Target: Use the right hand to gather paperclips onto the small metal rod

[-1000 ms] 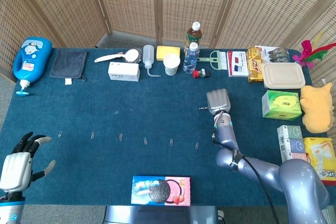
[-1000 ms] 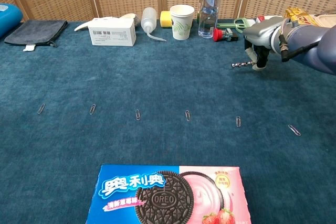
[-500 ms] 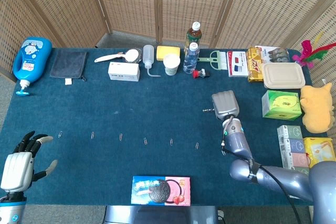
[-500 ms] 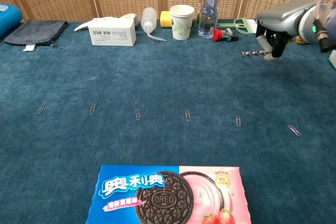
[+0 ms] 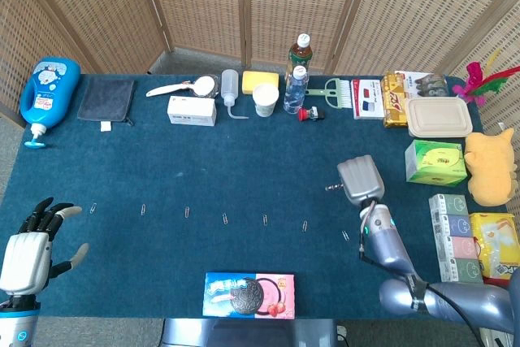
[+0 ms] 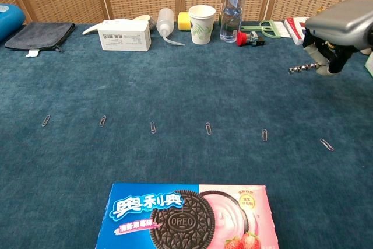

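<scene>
Right hand is clamped on the rod, held above the cloth, tip poking left. Clips lie in a row, nearest below it. Light, thin wire, probably magnetic pickup. Left hand is spread, empty.

A staged test room: woven rattan screens enclose a blue-carpeted table lined with household props such as an Oreo box

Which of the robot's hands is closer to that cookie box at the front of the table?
Right. The right hand, holding the small metal rod, is up and right of the cookie box; the left hand sits farther off at the table's left corner.
</scene>
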You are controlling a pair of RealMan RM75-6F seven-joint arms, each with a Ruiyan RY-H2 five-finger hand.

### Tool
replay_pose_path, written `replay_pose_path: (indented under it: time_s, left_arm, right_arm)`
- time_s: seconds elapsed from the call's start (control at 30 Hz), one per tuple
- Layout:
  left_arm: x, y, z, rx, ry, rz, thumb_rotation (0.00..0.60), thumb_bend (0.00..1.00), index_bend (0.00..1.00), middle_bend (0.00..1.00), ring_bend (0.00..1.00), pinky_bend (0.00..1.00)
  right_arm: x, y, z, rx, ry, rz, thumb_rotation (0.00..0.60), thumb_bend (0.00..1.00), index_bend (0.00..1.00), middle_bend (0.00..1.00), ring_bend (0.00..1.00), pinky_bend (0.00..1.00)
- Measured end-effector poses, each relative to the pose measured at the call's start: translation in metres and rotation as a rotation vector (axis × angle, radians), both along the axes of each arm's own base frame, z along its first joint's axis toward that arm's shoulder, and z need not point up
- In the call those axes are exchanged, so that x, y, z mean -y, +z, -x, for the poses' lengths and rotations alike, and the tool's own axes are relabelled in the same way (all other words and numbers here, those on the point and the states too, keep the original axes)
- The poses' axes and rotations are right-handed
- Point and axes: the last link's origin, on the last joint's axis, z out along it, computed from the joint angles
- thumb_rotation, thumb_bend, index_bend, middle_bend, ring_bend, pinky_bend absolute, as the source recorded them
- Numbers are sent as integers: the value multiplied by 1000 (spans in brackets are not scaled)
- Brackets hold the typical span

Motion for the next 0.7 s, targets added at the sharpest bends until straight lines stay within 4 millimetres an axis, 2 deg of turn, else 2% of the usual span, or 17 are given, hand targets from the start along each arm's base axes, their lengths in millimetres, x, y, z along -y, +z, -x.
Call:
replay_pose_path:
  time_s: [0.23, 0.57, 0.7]
  left_arm:
    - [-4, 6, -4, 0, -12, -2, 600, 388, 272, 249, 108, 221]
    - [-12, 16, -13, -5, -42, -13, 600, 387, 270, 249, 108, 221]
    - [-12, 16, -17, 4, -48, -2, 600, 388, 270, 249, 108, 221]
  right_arm:
    - [-17, 0, 7, -73, 46, -6, 600, 448, 701, 769, 817, 602]
    - [-38, -16, 10, -188, 126, -44, 600, 452, 700, 769, 817, 602]
    - [-44, -21, 17, -241, 132, -57, 600, 453, 697, 769, 817, 602]
